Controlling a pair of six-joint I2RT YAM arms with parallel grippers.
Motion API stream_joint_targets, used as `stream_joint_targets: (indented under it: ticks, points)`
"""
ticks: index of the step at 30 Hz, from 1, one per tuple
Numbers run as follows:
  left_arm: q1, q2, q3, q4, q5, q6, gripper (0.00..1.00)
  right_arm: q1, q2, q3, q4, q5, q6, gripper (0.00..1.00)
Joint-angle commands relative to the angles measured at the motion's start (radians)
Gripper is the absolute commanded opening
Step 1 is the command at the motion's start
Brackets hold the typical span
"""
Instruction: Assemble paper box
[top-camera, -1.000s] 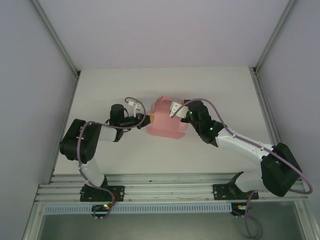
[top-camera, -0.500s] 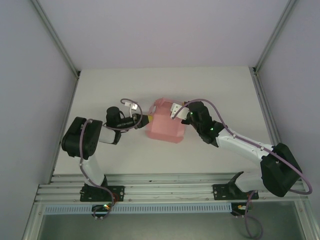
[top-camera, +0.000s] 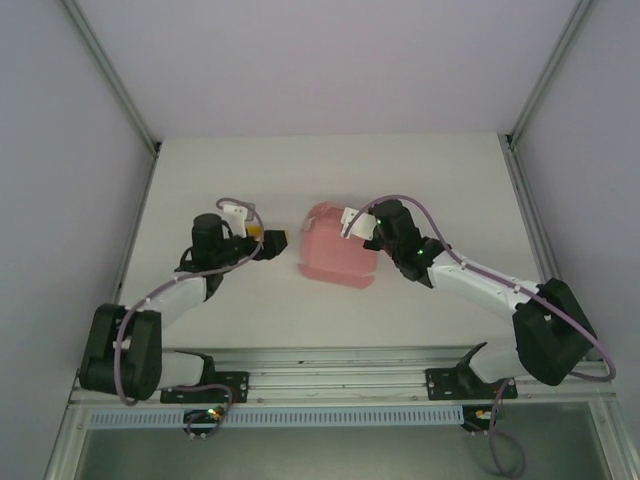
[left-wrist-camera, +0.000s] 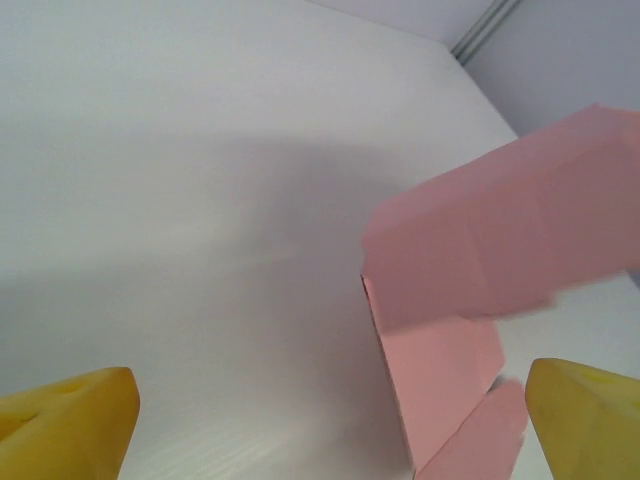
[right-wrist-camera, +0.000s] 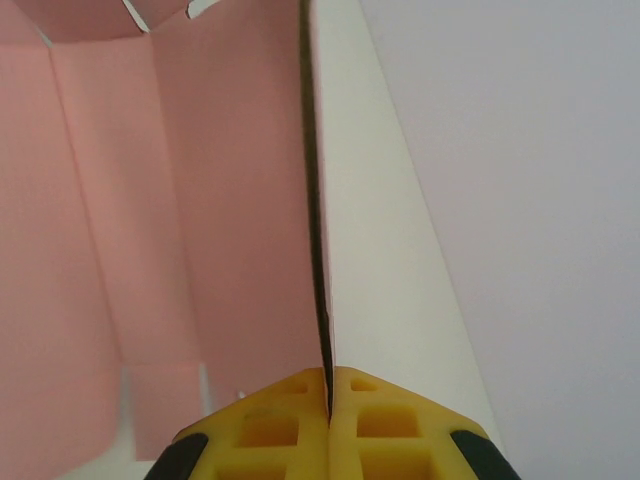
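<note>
The right gripper (top-camera: 348, 226) is clamped on the paper box (top-camera: 335, 250); in the right wrist view its two yellow pads (right-wrist-camera: 265, 425) meet with a thin edge of pink card pinched between them; that edge runs straight ahead from the pads as an upright wall; to the left of the wall, creased panels of the box spread wide, with a notched flap at the far end; to the right of it lies a pale strip of the table (right-wrist-camera: 375, 220).

The left gripper (top-camera: 272, 241) stands wide open and holds nothing; from above, its yellow tips point at the side of the box that faces it, near that side but apart from it, with a gap of bare table between them; in the left wrist view its fingers (left-wrist-camera: 70, 425) sit in the two lower corners with white table between them; the box lies ahead and toward the right finger; one large panel is lifted and tilted, casting a shadow on the table; a lower flap reaches down close to the right finger, and whether the two touch cannot be told.

From above, the box is a partly folded pink shape lying between the two grippers; the right gripper grips it at the corner farthest from the arm bases.
</note>
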Motion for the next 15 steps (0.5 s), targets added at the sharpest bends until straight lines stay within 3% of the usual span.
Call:
stream_joint_targets:
  ticks: [1, 6, 9, 12, 15]
  points:
    - [0.006, -0.047, 0.004, -0.102, -0.106, 0.061, 1.0, -0.007, 0.02, 0.027, -0.009, -0.012, -0.008, 0.0]
    - [0.0, 0.046, 0.104, -0.117, -0.18, 0.07, 1.0, 0.001, 0.012, 0.014, 0.012, -0.057, -0.026, 0.0]
    - [-0.015, 0.155, 0.183, -0.104, -0.097, 0.125, 0.9, 0.004, 0.034, 0.028, -0.007, -0.064, -0.022, 0.0]
    - [-0.045, 0.246, 0.276, -0.143, -0.024, 0.167, 0.68, 0.004, 0.068, 0.035, 0.011, -0.041, -0.02, 0.0]
    - [-0.087, 0.299, 0.314, -0.148, 0.033, 0.212, 0.64, 0.004, 0.088, 0.049, 0.011, -0.036, -0.011, 0.0]
